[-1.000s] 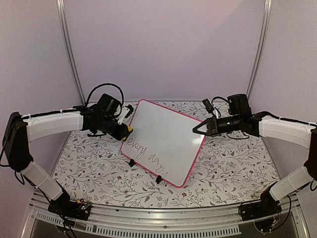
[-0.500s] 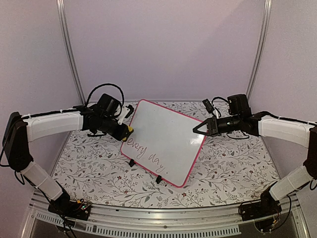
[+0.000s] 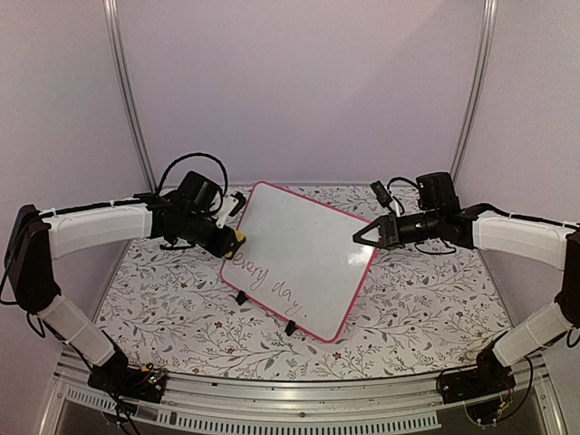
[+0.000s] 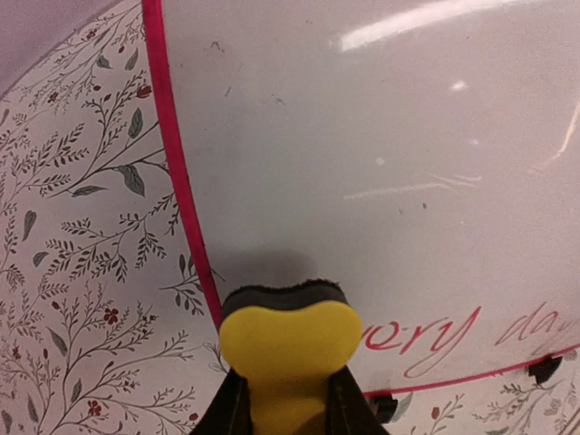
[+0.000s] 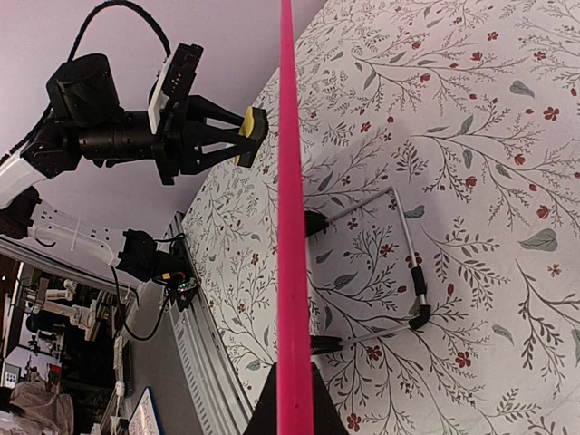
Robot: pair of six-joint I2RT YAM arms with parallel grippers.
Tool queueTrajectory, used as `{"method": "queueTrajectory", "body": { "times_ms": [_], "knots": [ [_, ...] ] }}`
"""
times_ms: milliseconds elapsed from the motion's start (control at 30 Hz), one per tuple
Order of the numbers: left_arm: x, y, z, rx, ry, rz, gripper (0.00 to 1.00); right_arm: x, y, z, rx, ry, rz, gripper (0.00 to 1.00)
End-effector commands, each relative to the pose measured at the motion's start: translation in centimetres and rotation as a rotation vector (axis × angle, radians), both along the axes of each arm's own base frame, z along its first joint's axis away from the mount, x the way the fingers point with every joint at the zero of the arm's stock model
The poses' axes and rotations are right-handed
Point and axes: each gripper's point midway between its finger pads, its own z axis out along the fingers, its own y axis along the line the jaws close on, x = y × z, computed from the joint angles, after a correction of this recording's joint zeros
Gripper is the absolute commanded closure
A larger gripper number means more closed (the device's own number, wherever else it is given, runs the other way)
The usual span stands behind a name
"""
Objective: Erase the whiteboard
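The left gripper (image 3: 230,237) clamped a yellow felt-faced eraser (image 4: 290,340); the right gripper (image 3: 362,237) pinched the pink-framed whiteboard (image 3: 299,245). Hard wiping might topple it.

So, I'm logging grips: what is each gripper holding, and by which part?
The left gripper holds the yellow eraser by its rear end; the right gripper pinches the whiteboard by its pink frame edge.
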Motion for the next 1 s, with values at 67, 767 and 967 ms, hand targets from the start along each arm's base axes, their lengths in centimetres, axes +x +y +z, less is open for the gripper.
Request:
{"method": "queueTrajectory", "body": {
  "times_ms": [67,767,967],
  "knots": [
    [0.0,-0.2,-0.2,-0.021,0.018,-0.016,1.0,0.3,-0.9,-1.4,-0.049,0.033,-0.043,1.0],
    [0.2,0.2,-3.0,0.032,0.077,0.005,1.0,0.5,-0.8,-1.7,-0.049,0.042,-0.041,1.0],
    [0.1,0.3,-4.1,0.053,0.11,0.013,1.0,0.4,-0.7,-1.8,-0.048,0.045,-0.037,1.0]
  ]
}}
